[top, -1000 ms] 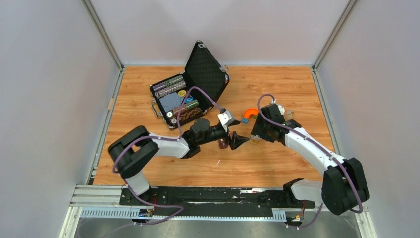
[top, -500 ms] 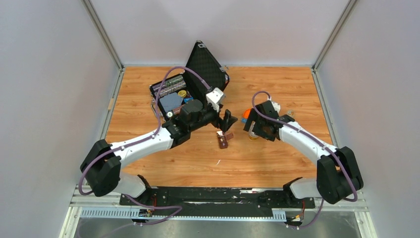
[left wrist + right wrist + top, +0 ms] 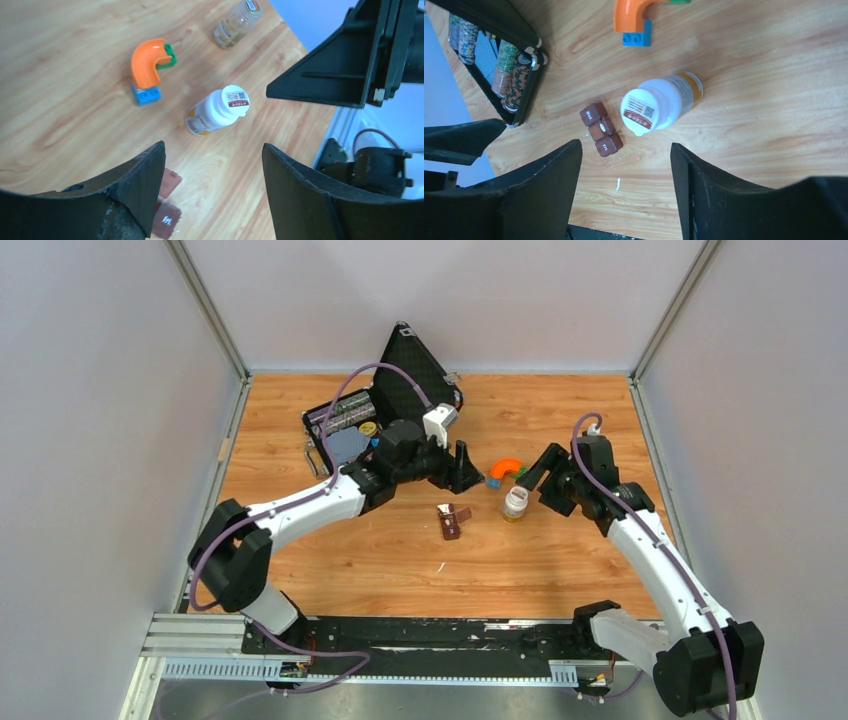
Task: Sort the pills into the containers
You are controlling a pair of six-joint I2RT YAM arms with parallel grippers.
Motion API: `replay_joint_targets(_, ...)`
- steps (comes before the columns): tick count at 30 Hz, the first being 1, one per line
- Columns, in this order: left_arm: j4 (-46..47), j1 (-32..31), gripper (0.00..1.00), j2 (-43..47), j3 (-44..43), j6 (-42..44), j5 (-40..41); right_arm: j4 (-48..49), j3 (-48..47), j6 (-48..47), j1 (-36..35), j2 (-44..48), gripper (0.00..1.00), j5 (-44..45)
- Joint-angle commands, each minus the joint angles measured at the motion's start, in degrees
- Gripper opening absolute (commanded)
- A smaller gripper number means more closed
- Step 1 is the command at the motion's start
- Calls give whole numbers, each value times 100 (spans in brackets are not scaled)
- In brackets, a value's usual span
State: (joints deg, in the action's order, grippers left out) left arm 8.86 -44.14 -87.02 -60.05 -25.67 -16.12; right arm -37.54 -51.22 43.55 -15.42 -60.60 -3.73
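Observation:
The containers [image 3: 450,521], a small brown strip of three square compartments, lie on the wood mid-table; the right wrist view shows them as lidded cubes [image 3: 601,129]. Beside them stands a white-capped pill bottle [image 3: 514,504], also in both wrist views [image 3: 217,111] [image 3: 659,105]. I see no loose pills; the bottle is capped. My left gripper [image 3: 468,472] hovers open behind the containers, which peek past its finger [image 3: 165,205]. My right gripper [image 3: 533,476] is open just right of the bottle. Both wrist views show open, empty jaws [image 3: 212,147] [image 3: 625,145].
An open black case [image 3: 380,420] with rolls inside stands at the back left. An orange elbow piece [image 3: 505,469] with blue and green ends lies behind the bottle. A small clear bottle [image 3: 237,20] lies farther right. A white sliver [image 3: 618,184] is on the wood.
My left gripper lifted away from the containers toward the back. My right gripper rose, leaving the pill bottle standing free.

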Motion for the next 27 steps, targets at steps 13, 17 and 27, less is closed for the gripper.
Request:
replay_joint_targets(13,952,0,62,-1921,-1063,-2443,-1609,590,692,456,708,66,46,-940)
replay_joint_targets(17,1022,-51,61,-2065,-1115,-2527,-1613,669,768,470,787,12,46,-931)
replay_joint_targets(27,768,-261,50,-2518,-1542,-2555,-1531,1181,941,312,982,-285,34,-1141)
